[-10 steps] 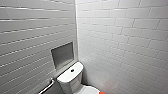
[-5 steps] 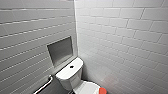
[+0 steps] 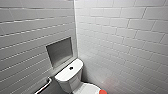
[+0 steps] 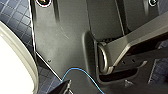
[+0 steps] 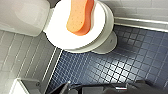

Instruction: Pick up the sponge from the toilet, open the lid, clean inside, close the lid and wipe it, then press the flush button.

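Note:
The white toilet (image 3: 71,78) stands in the tiled corner, its flush button (image 3: 71,67) dark in the middle of the cistern top. The lid (image 5: 65,35) is down. The orange sponge (image 5: 80,15) lies flat on it, and shows as a red spot (image 3: 102,92) at the head view's lower edge. My right gripper (image 5: 97,88) hangs over the dark blue floor, some way from the bowl, holding nothing. My left gripper (image 4: 96,86) is beside my own dark plate, also with nothing in it.
Grey-white tiled walls meet behind the cistern. A recessed niche (image 3: 60,51) sits in the left wall above it, and a metal grab bar (image 3: 45,86) runs below. Dark blue floor tiles (image 5: 117,65) surround the bowl. A white rounded surface (image 4: 12,65) is near my left wrist.
The head view has shifted only slightly. Toilet and sponge have not moved.

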{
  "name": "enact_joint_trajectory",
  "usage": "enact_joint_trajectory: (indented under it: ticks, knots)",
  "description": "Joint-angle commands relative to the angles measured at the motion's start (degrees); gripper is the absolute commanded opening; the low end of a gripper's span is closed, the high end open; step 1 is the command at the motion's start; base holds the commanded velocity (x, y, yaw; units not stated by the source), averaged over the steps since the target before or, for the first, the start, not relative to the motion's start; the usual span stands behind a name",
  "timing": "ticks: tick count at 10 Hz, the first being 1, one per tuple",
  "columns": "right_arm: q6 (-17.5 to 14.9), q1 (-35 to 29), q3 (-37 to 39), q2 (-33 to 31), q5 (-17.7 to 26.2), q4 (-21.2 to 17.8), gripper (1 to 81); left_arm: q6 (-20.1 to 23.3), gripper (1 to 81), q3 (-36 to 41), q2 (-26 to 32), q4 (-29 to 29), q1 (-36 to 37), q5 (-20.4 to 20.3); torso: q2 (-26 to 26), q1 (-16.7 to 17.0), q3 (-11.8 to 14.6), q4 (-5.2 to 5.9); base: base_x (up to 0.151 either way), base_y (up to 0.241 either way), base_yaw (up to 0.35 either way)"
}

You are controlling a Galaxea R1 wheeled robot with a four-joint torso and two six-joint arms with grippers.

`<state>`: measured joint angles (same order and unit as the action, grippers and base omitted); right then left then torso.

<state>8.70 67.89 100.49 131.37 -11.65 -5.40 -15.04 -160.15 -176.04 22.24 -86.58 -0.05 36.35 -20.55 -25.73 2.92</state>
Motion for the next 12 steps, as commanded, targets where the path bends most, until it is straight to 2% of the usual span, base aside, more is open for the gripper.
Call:
enact_joint_trajectory:
  ticks: [1, 2, 4, 5, 11, 12]
  knots:
    - [1.3, -6.0, -1.1, -3.1, 2.7, -0.5, 81.1, 0.1, 81.1, 0.1, 0.1, -0.1, 1.0, 3.3, 5.6, -3.6, 0.0, 0.0, 0.0, 0.0, 0.0]
    - [1.9, -6.4, -1.0, -3.3, 2.7, -0.5, 81.1, 0.1, 81.1, 0.2, 0.0, -0.1, 1.0, 3.3, 7.7, -4.9, 0.0, 0.0, 0.0, 0.0, 0.0]
    - [2.3, -7.5, -0.9, -3.8, 2.5, -0.6, 81.1, 0.1, 81.1, 0.1, -0.1, -0.1, 1.0, 3.4, 12.1, -7.7, -3.2, 0.0, 0.0, 0.0, 0.0]
    - [3.2, -8.1, -0.7, -3.8, 2.3, -0.5, 81.1, 0.1, 81.1, 0.1, 0.1, -0.1, 1.0, 3.4, 14.2, -9.0, -6.0, 0.0, 0.0, 0.0, 0.0]
    - [4.2, -11.5, -1.5, -5.7, 2.4, -0.5, 81.1, 0.1, 81.1, 0.1, -0.1, -0.1, 0.7, 3.4, 26.2, -16.6, -16.9, 0.0, 0.0, 0.0, 0.0]
    - [4.2, -12.5, -2.8, -6.4, 2.5, -0.5, 81.1, 0.1, 81.1, 0.1, -0.1, -0.1, 0.6, 3.4, 28.6, -18.1, -13.8, 0.0, 0.0, 0.0, 0.0]
